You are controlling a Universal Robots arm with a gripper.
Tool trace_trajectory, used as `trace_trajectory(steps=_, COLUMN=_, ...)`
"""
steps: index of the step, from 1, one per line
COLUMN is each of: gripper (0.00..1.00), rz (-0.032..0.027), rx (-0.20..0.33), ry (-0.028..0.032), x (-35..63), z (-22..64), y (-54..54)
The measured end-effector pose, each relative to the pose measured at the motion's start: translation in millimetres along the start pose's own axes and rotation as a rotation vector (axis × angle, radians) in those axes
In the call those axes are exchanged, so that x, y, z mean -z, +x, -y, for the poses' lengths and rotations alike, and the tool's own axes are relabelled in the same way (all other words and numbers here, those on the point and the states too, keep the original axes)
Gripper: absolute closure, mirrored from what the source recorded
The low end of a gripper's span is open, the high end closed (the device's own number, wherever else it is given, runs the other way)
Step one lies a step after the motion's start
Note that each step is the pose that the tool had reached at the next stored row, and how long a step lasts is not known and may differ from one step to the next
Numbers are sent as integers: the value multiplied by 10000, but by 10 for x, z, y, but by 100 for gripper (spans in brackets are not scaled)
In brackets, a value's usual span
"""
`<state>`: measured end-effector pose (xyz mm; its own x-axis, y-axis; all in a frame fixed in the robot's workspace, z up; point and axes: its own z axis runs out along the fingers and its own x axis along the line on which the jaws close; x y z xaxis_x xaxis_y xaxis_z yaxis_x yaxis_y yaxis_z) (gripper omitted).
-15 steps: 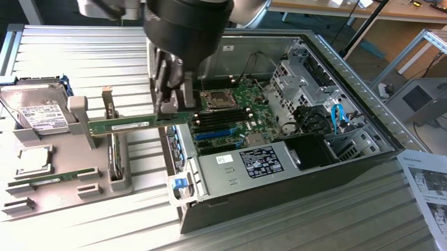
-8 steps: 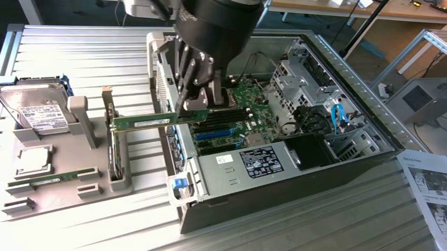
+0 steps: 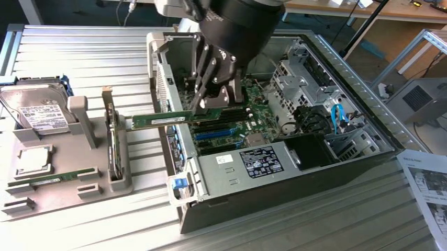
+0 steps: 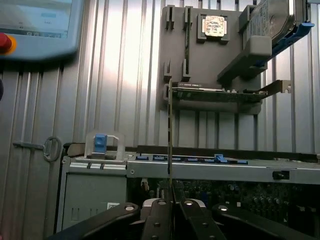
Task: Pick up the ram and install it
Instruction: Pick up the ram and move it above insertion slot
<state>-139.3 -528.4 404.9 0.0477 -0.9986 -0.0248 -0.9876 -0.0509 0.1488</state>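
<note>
My gripper (image 3: 213, 104) is shut on the ram (image 3: 164, 120), a long thin green stick held level by one end. The rest of the stick juts out towards the exterior view's left, over the side wall of the open computer case (image 3: 363, 89). It hangs well above the motherboard's black and blue slots (image 3: 220, 128). In the wrist view the ram (image 4: 170, 130) appears edge-on as a thin upright line, clamped between the two fingers (image 4: 159, 215) of the gripper (image 4: 172, 205).
A grey holder tray (image 3: 63, 193) at the exterior view's left carries a hard drive (image 3: 35, 107), a square processor (image 3: 33, 157), an upright expansion card (image 3: 112, 136) and another green stick (image 3: 52, 179). Papers (image 3: 426, 183) lie at the right. A teach pendant (image 4: 35, 25) rests on the tray's side of the case.
</note>
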Motion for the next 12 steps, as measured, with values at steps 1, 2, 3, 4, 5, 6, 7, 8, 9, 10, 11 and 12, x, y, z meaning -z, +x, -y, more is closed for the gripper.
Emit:
trace_trajectory(steps=1, gripper=88, rz=1, rx=0, ry=-9, x=4, z=25, y=1)
trace_trajectory(steps=2, gripper=88, rz=1, rx=0, ry=-20, x=9, z=55, y=3)
trace_trajectory(steps=3, gripper=88, rz=2, rx=0, ry=-31, x=14, z=88, y=4)
trace_trajectory(steps=4, gripper=88, rz=4, rx=1, ry=-43, x=19, z=125, y=6)
trace_trajectory(steps=5, gripper=88, rz=6, rx=0, ry=-54, x=25, z=161, y=8)
trace_trajectory(steps=6, gripper=88, rz=6, rx=-1, ry=-62, x=30, z=188, y=9)
trace_trajectory(steps=7, gripper=88, rz=8, rx=-1, ry=-71, x=34, z=218, y=11)
trace_trajectory(steps=8, gripper=88, rz=9, rx=-1, ry=-78, x=38, z=242, y=12)
trace_trajectory(steps=9, gripper=88, rz=12, rx=0, ry=-87, x=43, z=273, y=14)
trace_trajectory(steps=10, gripper=88, rz=13, rx=0, ry=-95, x=47, z=297, y=15)
trace_trajectory(steps=11, gripper=88, rz=14, rx=0, ry=-103, x=51, z=322, y=16)
trace_trajectory(steps=12, gripper=88, rz=16, rx=0, ry=-112, x=55, z=350, y=17)
